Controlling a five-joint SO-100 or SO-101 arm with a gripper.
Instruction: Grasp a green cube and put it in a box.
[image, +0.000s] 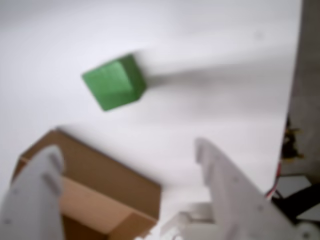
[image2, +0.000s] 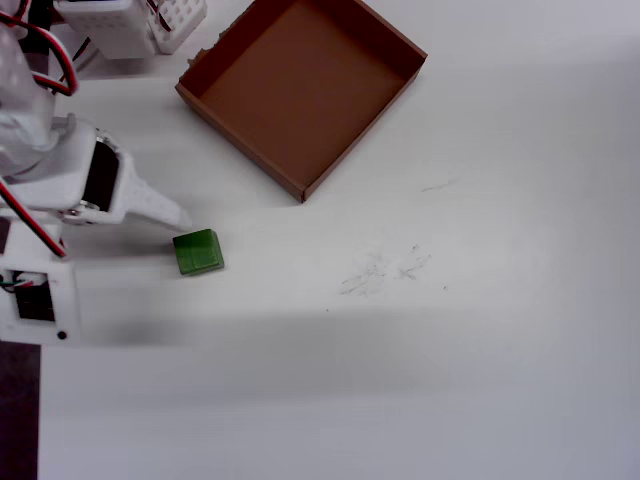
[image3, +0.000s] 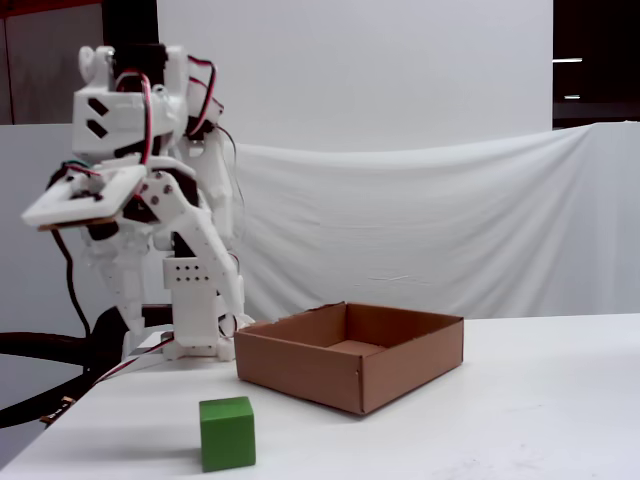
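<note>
The green cube (image2: 198, 251) sits on the white table, left of middle in the overhead view and apart from the box. It shows in the wrist view (image: 114, 82) and at the front in the fixed view (image3: 227, 433). The box (image2: 300, 85), a shallow brown cardboard tray, lies empty at the top middle. It also shows at the lower left in the wrist view (image: 117, 180) and in the fixed view (image3: 300, 372). My gripper (image: 126, 148) is open and empty, raised above the table. One of its fingers (image2: 165, 210) points at the cube from the left.
The white perforated robot base (image2: 130, 25) with red and black wires stands at the top left, next to the box. The table's left edge (image2: 18, 420) is near the arm. Faint scratches (image2: 385, 268) mark the table. A white cloth backdrop (image3: 420, 220) hangs behind.
</note>
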